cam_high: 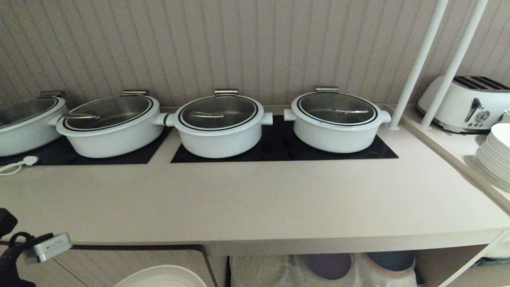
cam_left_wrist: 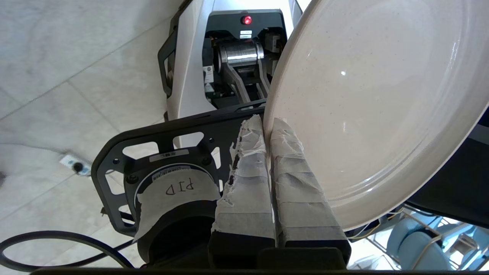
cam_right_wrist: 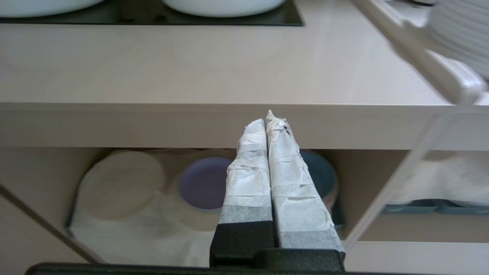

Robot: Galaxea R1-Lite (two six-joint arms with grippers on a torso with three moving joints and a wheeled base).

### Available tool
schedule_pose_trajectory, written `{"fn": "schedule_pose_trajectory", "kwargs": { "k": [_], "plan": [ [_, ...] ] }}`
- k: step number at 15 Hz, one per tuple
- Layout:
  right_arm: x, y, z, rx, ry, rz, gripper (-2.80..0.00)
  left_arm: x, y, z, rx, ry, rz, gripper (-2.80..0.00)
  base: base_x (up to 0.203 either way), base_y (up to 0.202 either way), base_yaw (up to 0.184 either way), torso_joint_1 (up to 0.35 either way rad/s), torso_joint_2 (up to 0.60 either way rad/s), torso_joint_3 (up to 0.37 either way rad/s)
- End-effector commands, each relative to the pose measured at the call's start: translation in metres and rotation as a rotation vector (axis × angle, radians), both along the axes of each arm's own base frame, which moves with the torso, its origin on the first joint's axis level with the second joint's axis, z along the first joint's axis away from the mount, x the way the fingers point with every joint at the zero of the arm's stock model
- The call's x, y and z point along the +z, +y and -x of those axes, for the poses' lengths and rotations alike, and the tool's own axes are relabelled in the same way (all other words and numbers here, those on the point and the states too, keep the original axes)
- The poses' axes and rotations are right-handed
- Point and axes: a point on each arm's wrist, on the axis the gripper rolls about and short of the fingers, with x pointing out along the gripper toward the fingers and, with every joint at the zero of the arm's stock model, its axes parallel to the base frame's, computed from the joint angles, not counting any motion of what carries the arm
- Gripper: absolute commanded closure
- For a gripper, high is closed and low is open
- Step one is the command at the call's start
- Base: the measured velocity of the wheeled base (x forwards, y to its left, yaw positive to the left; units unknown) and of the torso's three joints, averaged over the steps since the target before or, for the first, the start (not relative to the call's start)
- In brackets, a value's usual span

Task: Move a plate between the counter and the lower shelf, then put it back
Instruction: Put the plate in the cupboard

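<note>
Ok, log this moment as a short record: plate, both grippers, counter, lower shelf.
plate: cream plate pinched at its rim, held off the counter and below its front edge
left gripper: left gripper shut on the plate's rim
right gripper: right gripper shut, empty, pointing at the counter's front edge
counter: counter carries four lidded white pots on black hob panels; no plate on its open front part
lower shelf: lower shelf draped in white cloth, holding a purple plate and a blue plate
</note>
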Motion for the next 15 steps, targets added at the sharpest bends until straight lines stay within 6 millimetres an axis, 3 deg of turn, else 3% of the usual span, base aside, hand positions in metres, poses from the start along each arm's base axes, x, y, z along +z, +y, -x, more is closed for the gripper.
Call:
{"fn": "schedule_pose_trajectory", "kwargs": {
  "k": [1,10,15],
  "plan": [
    [-0.0001,0.0000,-0.0001,0.002,0.002,0.000,0.00,0.0003,-0.0002,0.0010,-0.001,0.001,0.002,0.00,0.000,-0.195,0.001,0.012,0.00,0.002],
    [0.0000,0.0000,-0.0001,0.001,0.001,0.000,0.00,0.0010,-0.0008,0.0016,-0.004,-0.008,0.022,0.00,0.000,-0.192,0.001,0.001,0.00,0.004],
    [-0.0001,0.0000,-0.0001,0.002,0.003,0.000,0.00,0.0022,-0.0013,0.0033,-0.005,-0.019,0.032,0.00,0.000,-0.038,-0.001,0.001,0.00,0.001]
  ]
}}
